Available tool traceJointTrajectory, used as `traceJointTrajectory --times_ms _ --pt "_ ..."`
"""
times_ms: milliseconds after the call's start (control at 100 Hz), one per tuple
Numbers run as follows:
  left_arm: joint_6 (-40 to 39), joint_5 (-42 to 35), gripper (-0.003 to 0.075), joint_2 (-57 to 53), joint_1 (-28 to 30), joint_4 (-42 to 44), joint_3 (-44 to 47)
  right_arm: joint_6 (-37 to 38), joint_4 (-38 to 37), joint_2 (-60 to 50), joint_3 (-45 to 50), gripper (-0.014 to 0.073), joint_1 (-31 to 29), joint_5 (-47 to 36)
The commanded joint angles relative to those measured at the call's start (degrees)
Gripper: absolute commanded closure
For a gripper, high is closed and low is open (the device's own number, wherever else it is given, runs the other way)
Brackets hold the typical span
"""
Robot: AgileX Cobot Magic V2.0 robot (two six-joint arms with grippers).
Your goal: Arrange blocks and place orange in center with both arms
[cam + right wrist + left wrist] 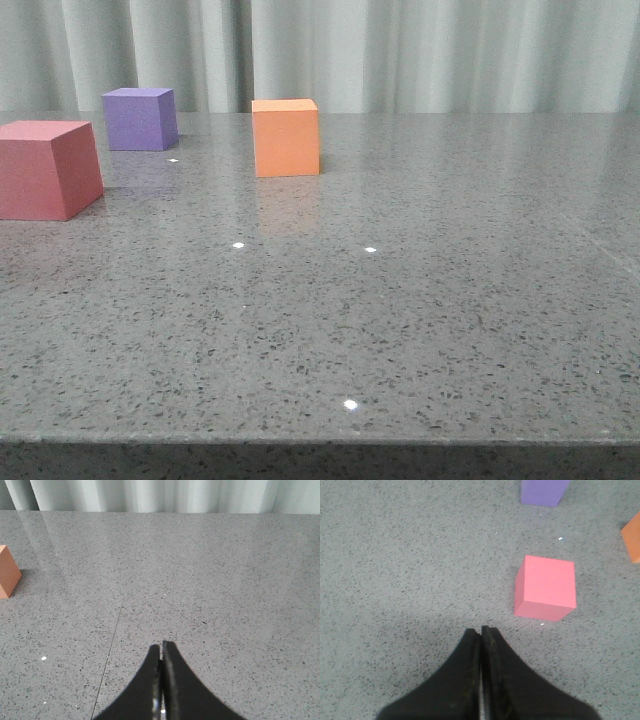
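Observation:
Three cubes stand on the grey speckled table (400, 320). The orange cube (286, 137) is near the middle at the back, the purple cube (140, 118) at the far left, and the pink-red cube (45, 168) nearer, at the left edge. Neither arm shows in the front view. My left gripper (481, 629) is shut and empty, above bare table, short of the pink-red cube (546, 587); the purple cube (544, 491) and a corner of the orange cube (633, 537) lie beyond. My right gripper (161, 643) is shut and empty, the orange cube (7, 572) off to its side.
Pale pleated curtains (400, 50) hang behind the table's far edge. The table's front edge (320, 440) runs along the bottom of the front view. A thin seam (112, 645) crosses the tabletop beside my right gripper.

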Motion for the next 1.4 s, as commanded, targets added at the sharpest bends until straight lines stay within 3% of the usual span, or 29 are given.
traceJointTrajectory --times_ms 0,190,280,370,540,600,760,900,1170,1390 --pt "-0.11 -2.05 0.0739 0.03 0.07 1.27 -1.92 -0.50 -0.59 -0.11 -1.31 0.0660 -0.33 -4.21" --pt "-0.11 -0.73 0.0731 0.23 0.07 2.70 -1.92 -0.50 -0.59 -0.11 -1.31 0.0660 -0.33 -4.21" --pt "-0.11 -0.73 0.0659 0.23 0.07 2.70 -1.92 -0.50 -0.59 -0.11 -1.31 0.0660 -0.33 -4.21" --pt "-0.10 -0.73 0.0507 0.23 0.07 2.70 -1.92 -0.50 -0.59 -0.11 -1.31 0.0660 -0.33 -4.21" --pt "-0.10 -0.73 0.0083 0.23 0.07 2.70 -1.92 -0.50 -0.59 -0.11 -1.31 0.0660 -0.33 -4.21" --pt "-0.10 -0.73 0.0010 0.23 0.07 2.70 -1.92 -0.50 -0.59 -0.11 -1.31 0.0660 -0.33 -4.21" --pt "-0.10 -1.50 0.0069 0.36 0.07 1.42 -2.04 -0.50 -0.59 -0.11 -1.31 0.0660 -0.33 -4.21" --pt "-0.10 -2.63 0.0073 2.10 -1.38 -2.17 -4.33 -0.50 -0.59 -0.11 -1.31 0.0660 -0.33 -4.21" --pt "-1.90 -6.50 0.0081 13.86 -14.32 -3.40 -12.26 -0.50 -0.59 -0.11 -1.31 0.0660 -0.33 -4.21" --pt "-7.43 -7.11 0.0081 28.36 -24.10 2.61 -23.47 -0.50 -0.59 -0.11 -1.31 0.0660 -0.33 -4.21"
